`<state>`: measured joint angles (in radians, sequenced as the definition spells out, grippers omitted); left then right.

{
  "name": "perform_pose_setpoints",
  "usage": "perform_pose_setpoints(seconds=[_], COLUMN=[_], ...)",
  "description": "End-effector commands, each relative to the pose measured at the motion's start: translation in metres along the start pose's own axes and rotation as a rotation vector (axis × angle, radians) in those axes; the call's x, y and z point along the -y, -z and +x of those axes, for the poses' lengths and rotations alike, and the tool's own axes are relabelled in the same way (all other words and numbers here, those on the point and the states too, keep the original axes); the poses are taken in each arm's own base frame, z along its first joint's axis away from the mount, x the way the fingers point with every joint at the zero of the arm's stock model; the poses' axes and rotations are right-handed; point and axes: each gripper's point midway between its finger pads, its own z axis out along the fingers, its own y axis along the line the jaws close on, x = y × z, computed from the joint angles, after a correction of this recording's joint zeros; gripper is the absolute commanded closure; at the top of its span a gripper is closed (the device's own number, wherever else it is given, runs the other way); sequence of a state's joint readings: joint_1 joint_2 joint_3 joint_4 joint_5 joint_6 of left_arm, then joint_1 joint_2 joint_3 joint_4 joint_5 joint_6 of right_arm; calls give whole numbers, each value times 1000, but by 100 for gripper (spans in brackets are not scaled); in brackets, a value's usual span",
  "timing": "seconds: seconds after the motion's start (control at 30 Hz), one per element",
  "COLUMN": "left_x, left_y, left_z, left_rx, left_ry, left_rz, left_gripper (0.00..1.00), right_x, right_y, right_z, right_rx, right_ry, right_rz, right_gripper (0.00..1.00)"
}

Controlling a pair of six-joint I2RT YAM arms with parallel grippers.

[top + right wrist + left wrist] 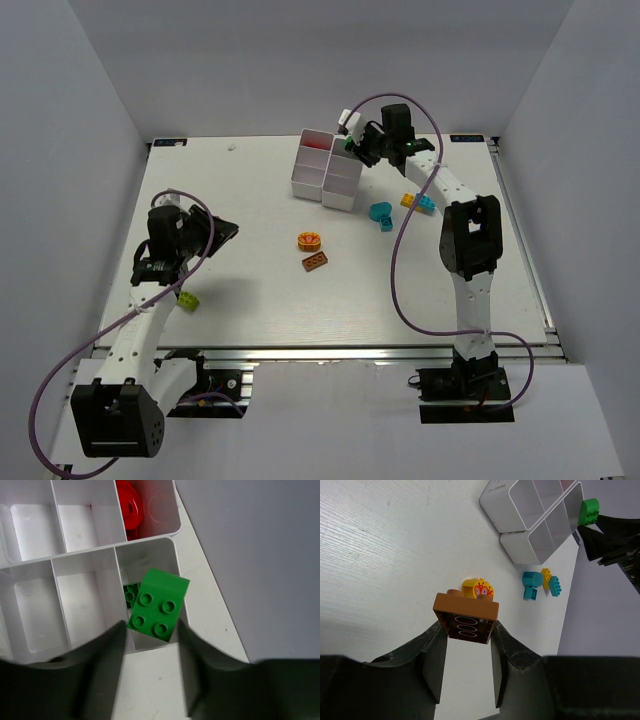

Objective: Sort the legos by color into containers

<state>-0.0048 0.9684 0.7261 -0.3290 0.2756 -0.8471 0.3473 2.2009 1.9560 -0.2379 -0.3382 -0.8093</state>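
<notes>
- Top view: the containers [327,170] sit at 12 o'clock on the table [250,200]. The right gripper [352,140] hangs over their 2 o'clock corner, pinching a green brick [345,145].
- Top view: a round orange piece [309,240] and a flat brown brick [316,262] lie just beside each other near the centre. A cyan brick [381,215] and a yellow and blue stack [418,202] lie at 2 o'clock. A lime brick [187,300] lies at 8 o'clock, beside the left arm.
- Top view: the left gripper [225,230] is at 9 o'clock and points toward the centre. How its jaws stand cannot be told from here.
- Left wrist view: the left gripper [467,635] is pressed onto an orange-brown brick [466,617], one finger on each side. The brick is off the table with its underside toward the camera. The round orange piece [478,588] shows just beyond it at 12 o'clock, and the cyan brick [532,584] and the stack [551,581] lie at 2 o'clock. The containers [520,510] are at 1 o'clock, with the green brick [589,511] at their far side.
- Right wrist view: the right gripper [150,630] clamps the green brick [158,611], tilted, studs toward the camera. It is over a compartment of the containers [85,557] where a dark green brick [131,596] lies. Red pieces [131,510] fill the compartment at 12 o'clock.
</notes>
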Motion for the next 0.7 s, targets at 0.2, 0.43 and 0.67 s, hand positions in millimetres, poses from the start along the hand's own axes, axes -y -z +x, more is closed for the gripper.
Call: perform_pose_setpoints(seconds=[0.2,0.43,0.67], left_x=[9,13,17], left_y=[9,9,9], left_z=[-7,-8,-9], left_rx=[29,27,25], left_ry=[-12,-17,-19], left_rz=[25,34,50], left_gripper=[100,100,100], right_x=[9,11,11], right_y=[7,12,15], right_z=[-12,-18,-23], right_rx=[28,42,53], right_ry=[9,3,-1], right_rz=[40,51,50], right_gripper=[36,36,36])
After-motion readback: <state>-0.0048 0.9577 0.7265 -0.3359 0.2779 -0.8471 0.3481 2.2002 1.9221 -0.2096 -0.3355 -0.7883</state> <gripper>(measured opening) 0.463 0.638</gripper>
